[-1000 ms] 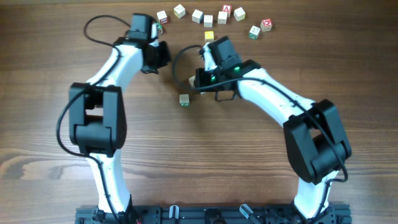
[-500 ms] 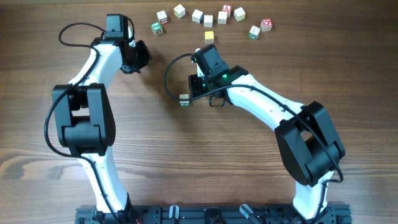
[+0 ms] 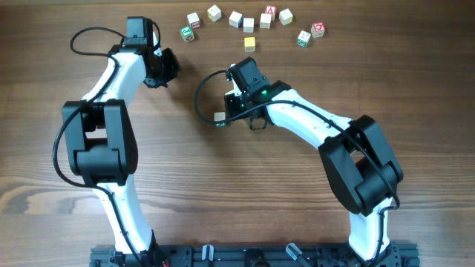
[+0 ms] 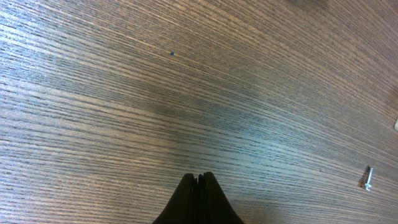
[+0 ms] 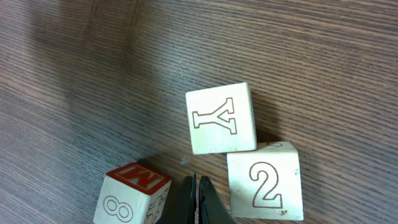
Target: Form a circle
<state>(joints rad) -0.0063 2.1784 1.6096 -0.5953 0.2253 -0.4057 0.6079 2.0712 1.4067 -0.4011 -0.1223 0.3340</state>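
Right gripper [image 5: 196, 190]: fingers pressed together, nothing held. Over the last second it has swung down and left from near the small yellow wooden cube [image 3: 249, 43]. Its tip now sits in the gap between two cubes of the cluster.

Left gripper [image 4: 199, 186]: fingers pressed together, empty. It has drawn back leftward from the row of cubes and now hangs over bare brown wood-grain table [image 4: 124, 93].

Cluster of three small pale wooden letter cubes [image 5: 249, 149], mid-table:
- "Y" cube [image 5: 221, 118], touching the "2" cube [image 5: 266, 182] at one edge.
- Red-topped "M" cube [image 5: 134, 196], just beside, apart from the other two.
- No ring formed; judged an early stage of the circle.

Reading: closed fingers at cube level suggest nudging rather than picking.

Surroundings:
- Loose arc of pale lettered wooden cubes [image 3: 236, 18] along the far edge, well apart from the cluster.
- Small metal screw [image 4: 367, 177] near the left arm.

Obstruction: from overhead, the right wrist hides most of the cluster.
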